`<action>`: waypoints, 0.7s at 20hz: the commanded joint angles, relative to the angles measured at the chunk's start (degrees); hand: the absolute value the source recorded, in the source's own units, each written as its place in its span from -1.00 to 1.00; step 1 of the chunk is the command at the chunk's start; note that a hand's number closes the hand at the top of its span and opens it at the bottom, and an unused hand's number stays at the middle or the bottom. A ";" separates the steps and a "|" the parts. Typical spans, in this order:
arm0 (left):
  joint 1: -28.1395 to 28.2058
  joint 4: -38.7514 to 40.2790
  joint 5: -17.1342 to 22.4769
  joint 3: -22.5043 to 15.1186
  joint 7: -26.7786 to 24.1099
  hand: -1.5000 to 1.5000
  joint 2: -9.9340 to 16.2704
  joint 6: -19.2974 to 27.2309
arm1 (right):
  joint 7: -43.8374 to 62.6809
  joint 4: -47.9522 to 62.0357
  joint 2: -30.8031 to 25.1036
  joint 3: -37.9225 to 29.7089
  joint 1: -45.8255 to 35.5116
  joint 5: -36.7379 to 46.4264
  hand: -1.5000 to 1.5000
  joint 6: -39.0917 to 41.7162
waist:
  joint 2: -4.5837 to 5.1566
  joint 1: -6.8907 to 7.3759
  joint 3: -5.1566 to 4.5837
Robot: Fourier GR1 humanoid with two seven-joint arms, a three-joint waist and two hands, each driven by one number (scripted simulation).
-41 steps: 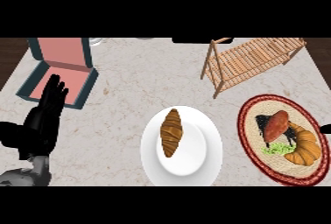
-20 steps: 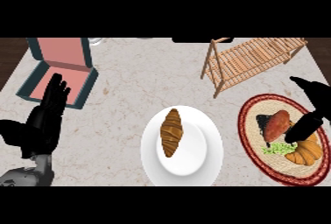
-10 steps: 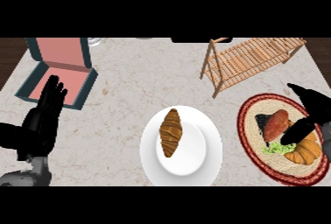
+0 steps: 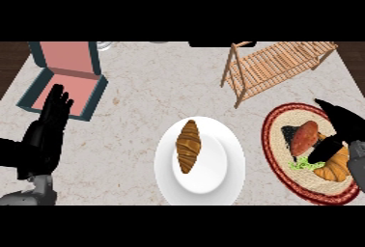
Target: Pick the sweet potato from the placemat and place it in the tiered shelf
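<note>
Hovering over placemat (image 4: 281, 166), right hand (image 4: 341, 128) spread, thumb beside sweet potato (image 4: 306, 136); left hand (image 4: 44, 135) open, resting.

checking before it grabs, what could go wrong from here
The right hand hangs over the placemat, where the sweet potato lies against an orange food item and some greens; the fingers might catch or shove those instead. The tiered shelf sits close behind, so the lift could clip its wooden frame.
</note>
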 commanded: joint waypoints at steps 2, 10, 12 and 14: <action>2.11 -2.69 -3.48 -1.86 0.93 0.00 -2.69 1.32 | -1.46 -2.24 4.50 -0.29 4.14 4.04 -1.00 -3.60 | -0.07 -0.11 0.00; -3.84 5.95 -3.76 1.97 -2.49 0.00 -4.09 -1.08 | -8.67 6.62 6.00 -4.94 0.18 7.78 -1.00 -2.60 | 0.03 -0.15 -0.02; -1.00 -0.34 -5.96 -0.26 2.09 0.00 -5.07 -0.09 | -9.69 9.42 7.78 -5.39 -0.45 9.40 -1.00 -2.82 | 0.01 0.00 0.00; -1.52 2.10 -3.90 2.63 0.15 0.00 -3.26 -2.80 | -9.13 12.29 9.62 -4.39 -2.02 10.58 -1.00 -2.56 | 0.04 0.09 0.00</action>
